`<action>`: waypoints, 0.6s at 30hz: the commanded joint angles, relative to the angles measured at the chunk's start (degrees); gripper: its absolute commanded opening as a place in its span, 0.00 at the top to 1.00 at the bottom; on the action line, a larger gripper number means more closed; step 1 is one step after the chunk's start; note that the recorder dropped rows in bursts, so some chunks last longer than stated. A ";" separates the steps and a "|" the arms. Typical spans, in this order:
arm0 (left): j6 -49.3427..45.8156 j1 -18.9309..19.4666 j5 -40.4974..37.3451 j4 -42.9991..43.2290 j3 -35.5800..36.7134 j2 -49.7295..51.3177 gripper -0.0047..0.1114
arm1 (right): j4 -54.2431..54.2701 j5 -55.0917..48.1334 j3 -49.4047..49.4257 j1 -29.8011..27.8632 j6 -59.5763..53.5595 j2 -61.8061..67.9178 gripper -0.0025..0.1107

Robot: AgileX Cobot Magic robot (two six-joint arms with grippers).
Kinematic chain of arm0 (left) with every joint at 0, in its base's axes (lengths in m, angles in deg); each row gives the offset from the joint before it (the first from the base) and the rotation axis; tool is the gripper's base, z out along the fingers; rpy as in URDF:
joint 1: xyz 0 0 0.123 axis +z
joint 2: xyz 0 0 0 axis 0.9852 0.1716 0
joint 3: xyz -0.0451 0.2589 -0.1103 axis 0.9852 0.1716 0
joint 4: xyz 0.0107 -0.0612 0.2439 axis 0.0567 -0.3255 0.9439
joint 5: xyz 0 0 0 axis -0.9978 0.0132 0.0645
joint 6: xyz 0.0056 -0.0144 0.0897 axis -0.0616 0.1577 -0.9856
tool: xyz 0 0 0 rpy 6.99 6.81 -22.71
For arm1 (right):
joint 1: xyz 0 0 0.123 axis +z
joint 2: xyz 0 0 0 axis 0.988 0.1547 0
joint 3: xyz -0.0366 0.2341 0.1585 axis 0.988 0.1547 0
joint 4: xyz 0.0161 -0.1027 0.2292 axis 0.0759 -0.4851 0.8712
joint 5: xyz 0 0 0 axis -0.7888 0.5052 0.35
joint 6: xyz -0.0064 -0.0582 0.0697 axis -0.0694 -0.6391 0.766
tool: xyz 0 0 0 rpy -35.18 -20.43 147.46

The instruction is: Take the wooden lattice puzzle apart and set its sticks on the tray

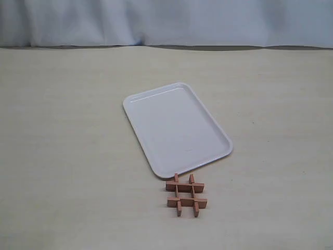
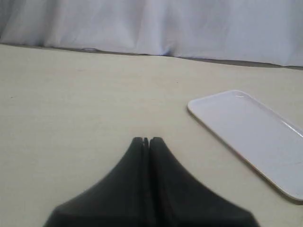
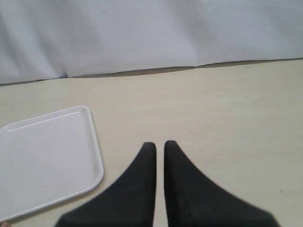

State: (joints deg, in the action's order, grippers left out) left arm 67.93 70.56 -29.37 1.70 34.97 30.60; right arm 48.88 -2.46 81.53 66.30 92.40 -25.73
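The wooden lattice puzzle (image 1: pixel 186 194) lies whole on the table, its four reddish-brown sticks interlocked as a "#", just off the near corner of the tray (image 1: pixel 177 125). The white tray is bare and lies at an angle in mid-table. Neither arm shows in the exterior view. In the left wrist view my left gripper (image 2: pixel 147 140) is shut with nothing in it, the tray (image 2: pixel 255 132) off to one side ahead. My right gripper (image 3: pixel 160 144) holds nothing, its fingers parted by only a thin slit, beside a corner of the tray (image 3: pixel 42 161). Both wrist views miss the puzzle.
Pale beige tabletop (image 1: pixel 67 135) stretches all round the tray. A white cloth backdrop (image 1: pixel 166 21) hangs along the far edge of the table.
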 commanded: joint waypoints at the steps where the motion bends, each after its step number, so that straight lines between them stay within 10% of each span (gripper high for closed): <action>1: 0.00 -0.49 0.59 -0.07 0.20 -0.06 0.96 | 0.24 -0.19 0.07 -0.41 -0.21 -0.26 0.93; 18: 0.00 -0.49 0.59 -0.10 0.20 -0.06 0.96 | 0.24 2.76 0.07 -0.41 -0.21 -0.26 0.93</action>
State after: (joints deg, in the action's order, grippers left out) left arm 67.93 70.56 -29.37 1.70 34.97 30.60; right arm 48.88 -2.33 81.53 66.30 92.40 -25.73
